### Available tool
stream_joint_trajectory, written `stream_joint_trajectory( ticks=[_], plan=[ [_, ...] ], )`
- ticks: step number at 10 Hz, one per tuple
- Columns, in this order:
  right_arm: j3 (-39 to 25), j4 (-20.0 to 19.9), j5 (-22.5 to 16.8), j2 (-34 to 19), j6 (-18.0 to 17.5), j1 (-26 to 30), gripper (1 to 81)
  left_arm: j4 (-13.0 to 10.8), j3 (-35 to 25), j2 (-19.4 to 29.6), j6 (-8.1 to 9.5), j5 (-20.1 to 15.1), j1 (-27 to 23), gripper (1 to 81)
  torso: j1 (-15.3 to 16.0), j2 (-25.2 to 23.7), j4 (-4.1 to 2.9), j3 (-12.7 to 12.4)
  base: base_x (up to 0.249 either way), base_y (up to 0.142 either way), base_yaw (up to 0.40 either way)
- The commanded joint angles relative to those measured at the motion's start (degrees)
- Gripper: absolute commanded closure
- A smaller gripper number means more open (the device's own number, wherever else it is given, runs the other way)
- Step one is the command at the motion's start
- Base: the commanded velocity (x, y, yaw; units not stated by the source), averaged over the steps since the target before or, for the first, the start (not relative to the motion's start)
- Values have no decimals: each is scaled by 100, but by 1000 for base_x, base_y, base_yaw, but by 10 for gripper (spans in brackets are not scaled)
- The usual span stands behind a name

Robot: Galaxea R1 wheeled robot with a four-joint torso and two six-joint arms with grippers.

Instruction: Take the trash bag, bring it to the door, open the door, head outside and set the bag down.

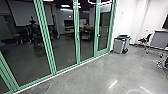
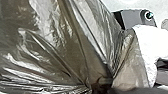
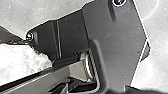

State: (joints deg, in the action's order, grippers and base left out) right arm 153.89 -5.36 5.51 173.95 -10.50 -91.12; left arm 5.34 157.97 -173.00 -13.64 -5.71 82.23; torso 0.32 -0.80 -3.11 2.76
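In the left wrist view the shiny brown-black trash bag (image 2: pixel 57 45) hangs large and close, its folds drawn together to one point. My left gripper (image 2: pixel 101 83) is shut on the bag at that gathered spot. A white crumpled mass (image 2: pixel 150 52) lies against the bag. The right wrist view has a dark edge of the bag (image 3: pixel 8 35) beside the same white mass (image 3: pixel 22 60); how my right gripper stands cannot be made out. In the head view, a green-framed glass door (image 1: pixel 103 30) with a handle is part of the glass wall.
Green-framed glass panels (image 1: pixel 65 37) run along the left, with a dark room and reflections in them. A grey bin (image 1: pixel 120 45) stands against the white wall just right of the door. Farther right are a dark chair (image 1: pixel 145 40) and a grey desk (image 1: pixel 160 38).
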Motion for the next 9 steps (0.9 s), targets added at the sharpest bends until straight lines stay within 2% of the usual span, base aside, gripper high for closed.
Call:
stream_joint_trajectory(
  ticks=[1,7,9],
  plan=[
    [-18,-44,-331,20,21,204,10,-7,15,28,-42,-344,-316,811,0,0,0,0,145,0,0],
    [-18,-35,-331,20,21,230,10,-7,15,19,-33,-344,-325,811,0,0,0,0,145,0,0],
    [-18,-35,-331,11,21,230,10,-15,7,11,-42,-344,-325,811,0,0,0,0,145,-65,0]
  ],
)
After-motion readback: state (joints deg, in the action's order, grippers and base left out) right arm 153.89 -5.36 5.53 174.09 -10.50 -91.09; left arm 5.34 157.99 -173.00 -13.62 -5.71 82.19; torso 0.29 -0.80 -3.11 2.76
